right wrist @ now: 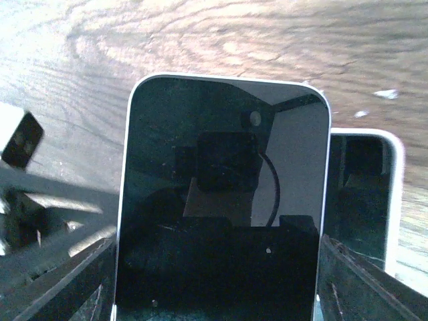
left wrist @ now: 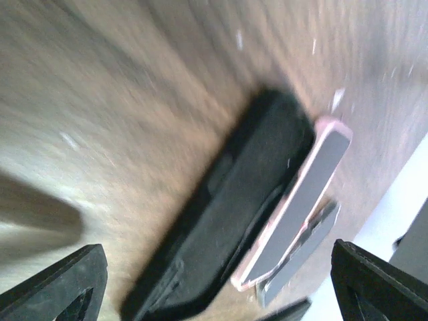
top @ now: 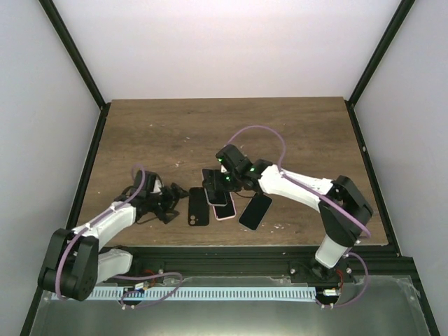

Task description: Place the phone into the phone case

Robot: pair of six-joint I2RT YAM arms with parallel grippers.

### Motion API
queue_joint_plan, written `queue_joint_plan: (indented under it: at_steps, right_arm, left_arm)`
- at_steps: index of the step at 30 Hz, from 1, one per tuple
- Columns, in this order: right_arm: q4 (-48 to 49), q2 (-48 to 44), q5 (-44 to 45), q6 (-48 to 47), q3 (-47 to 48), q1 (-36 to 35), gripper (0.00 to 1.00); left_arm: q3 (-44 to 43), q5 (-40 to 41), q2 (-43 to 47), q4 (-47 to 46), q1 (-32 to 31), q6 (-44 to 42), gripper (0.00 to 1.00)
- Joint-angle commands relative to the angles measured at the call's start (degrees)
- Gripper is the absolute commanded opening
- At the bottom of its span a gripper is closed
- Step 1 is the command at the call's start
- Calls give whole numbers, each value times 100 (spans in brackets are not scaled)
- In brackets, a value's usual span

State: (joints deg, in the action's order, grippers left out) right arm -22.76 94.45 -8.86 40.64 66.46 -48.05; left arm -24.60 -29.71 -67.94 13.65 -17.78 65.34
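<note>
My right gripper [top: 222,180] is shut on a dark-screened phone [top: 214,192] with a pale rim. In the right wrist view the phone [right wrist: 221,194] fills the frame between my fingers [right wrist: 63,284], and the gripper [right wrist: 217,284] holds its sides well above the table. A pink-rimmed phone [top: 226,210] lies partly under it, also showing in the right wrist view [right wrist: 364,194]. The black phone case [top: 198,206] lies flat to the left. My left gripper [top: 170,200] is open and empty just left of the case. In the left wrist view the case [left wrist: 227,214] lies ahead of the gripper [left wrist: 221,294].
A third phone [top: 255,211], dark screen up, lies at an angle right of the pink-rimmed one. The left wrist view shows the pink-rimmed phone [left wrist: 304,197] beside the case, with a grey phone [left wrist: 304,251] behind. The table's front edge [top: 231,245] is close to all of them.
</note>
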Motion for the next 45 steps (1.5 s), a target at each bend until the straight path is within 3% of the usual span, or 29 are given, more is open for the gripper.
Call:
queue_joint_plan:
  at_steps: [1, 7, 17, 34, 45]
  right_arm:
    - [257, 258, 191, 364, 433, -348, 54]
    - [513, 538, 345, 850, 516, -771, 54]
    - [930, 1101, 658, 1645, 733, -1257, 52]
    - [976, 1645, 985, 2207, 719, -1391, 53]
    - [968, 1652, 1356, 2177, 599, -1409, 60]
  left_arm:
    - [-120, -216, 141, 454, 1040, -832, 93]
    - [-482, -329, 537, 1078, 2035, -1932, 100]
    - [-1190, -90, 503, 1895, 2322, -2651, 100]
    - [-706, -1138, 206, 1191, 2324, -2638, 76]
    - [-548, -1327, 18, 947, 2252, -2673, 64]
